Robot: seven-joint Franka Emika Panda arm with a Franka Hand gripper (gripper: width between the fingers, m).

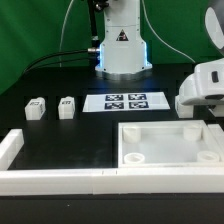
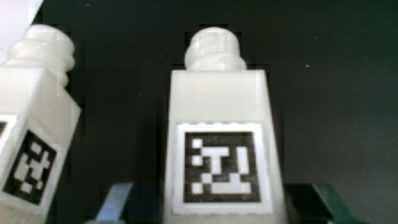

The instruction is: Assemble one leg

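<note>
In the wrist view a white leg (image 2: 222, 140) with a black-and-white marker tag and a knobbed end stands between my gripper's (image 2: 217, 205) two fingers. The fingers (image 2: 121, 200) flank it on either side, and the gripper is closed on it. A second leg (image 2: 32, 110) lies right beside it. In the exterior view the gripper (image 1: 193, 108) hangs low at the right, and the hand partly hides those two legs. Two more legs (image 1: 36, 107) (image 1: 67, 106) stand at the exterior view's left.
The large white tray-like piece with raised rim (image 1: 168, 130) lies at the front right, just in front of the gripper. The marker board (image 1: 125, 101) lies mid-table before the robot base (image 1: 122, 50). A long white L-shaped bar (image 1: 50, 180) runs along the front.
</note>
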